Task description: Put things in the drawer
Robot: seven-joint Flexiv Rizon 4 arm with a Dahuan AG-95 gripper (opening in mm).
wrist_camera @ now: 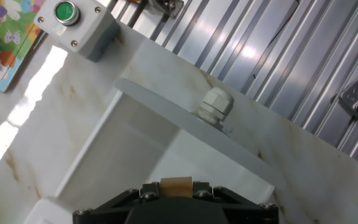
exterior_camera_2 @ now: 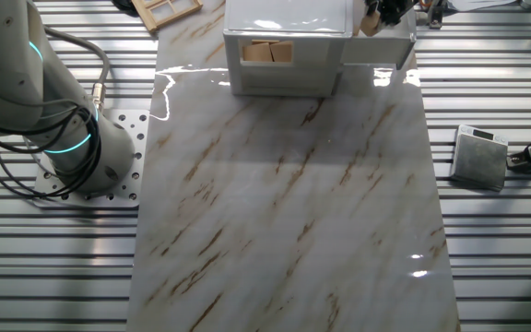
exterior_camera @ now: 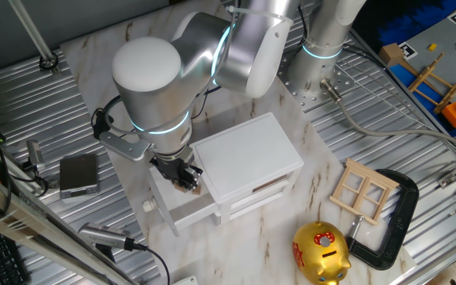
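My gripper (exterior_camera: 184, 176) is shut on a tiny light-brown wooden block (wrist_camera: 176, 185), pinched between the two black fingers. It hangs just above the upper white drawer (exterior_camera: 182, 204), which is pulled out from the white cabinet (exterior_camera: 248, 158). In the hand view the drawer's bare inside (wrist_camera: 132, 146) lies right below the block, with its front panel and round white knob (wrist_camera: 215, 104) beyond. In the other fixed view the gripper (exterior_camera_2: 376, 14) is over the drawer (exterior_camera_2: 376, 46), and two more blocks (exterior_camera_2: 267, 53) show through an opening in the cabinet's side.
A gold piggy bank (exterior_camera: 321, 252), a wooden window frame (exterior_camera: 364, 190) and a black clamp (exterior_camera: 398, 210) lie right of the cabinet. A grey box (exterior_camera: 79, 174) sits to the left. A green-button box (wrist_camera: 73, 22) stands past the drawer front.
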